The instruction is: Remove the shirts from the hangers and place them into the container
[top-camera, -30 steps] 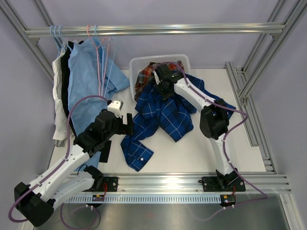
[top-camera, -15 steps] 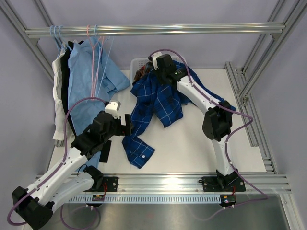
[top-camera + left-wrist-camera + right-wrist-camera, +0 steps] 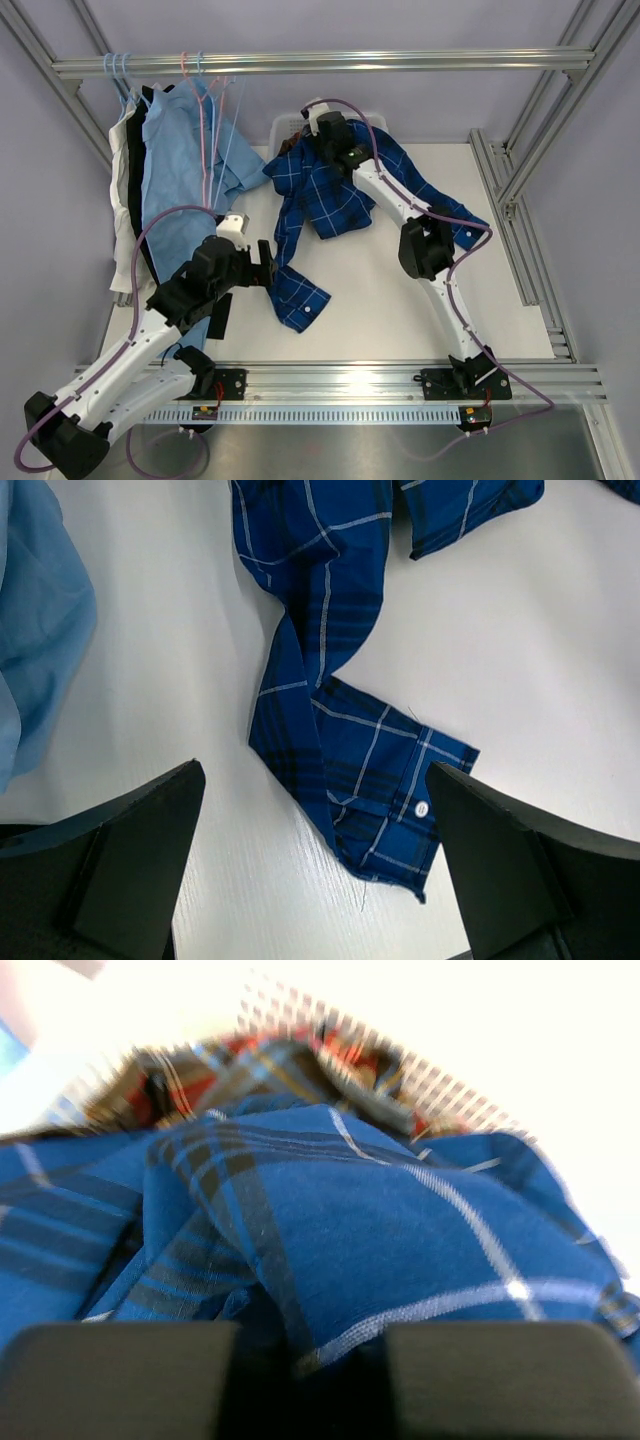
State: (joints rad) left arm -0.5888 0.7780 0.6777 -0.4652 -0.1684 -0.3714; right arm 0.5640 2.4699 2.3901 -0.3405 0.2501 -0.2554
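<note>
My right gripper (image 3: 326, 138) hovers over the white container (image 3: 283, 127), shut on a fold of the dark blue checked shirt (image 3: 325, 195). The right wrist view shows that fold (image 3: 400, 1220) pinched between the fingers of the right gripper (image 3: 310, 1360), with the red plaid shirt (image 3: 200, 1075) in the container (image 3: 440, 1085) beyond. The blue shirt drapes from the gripper down to the table, and its cuffed sleeve (image 3: 300, 300) trails toward my left arm. My left gripper (image 3: 270, 262) stands open above that cuff (image 3: 380, 800), touching nothing.
Light blue (image 3: 180, 160), black (image 3: 135, 200) and white (image 3: 122, 235) shirts hang on pink (image 3: 205, 110) and pale blue hangers (image 3: 120, 70) from the rail (image 3: 320, 62) at back left. Aluminium frame posts (image 3: 510, 190) stand at the right.
The right arm has lifted the dark blue shirt and carried it back-left over the container. The sleeve cuff has dragged across the table after it. The left arm has barely moved.
</note>
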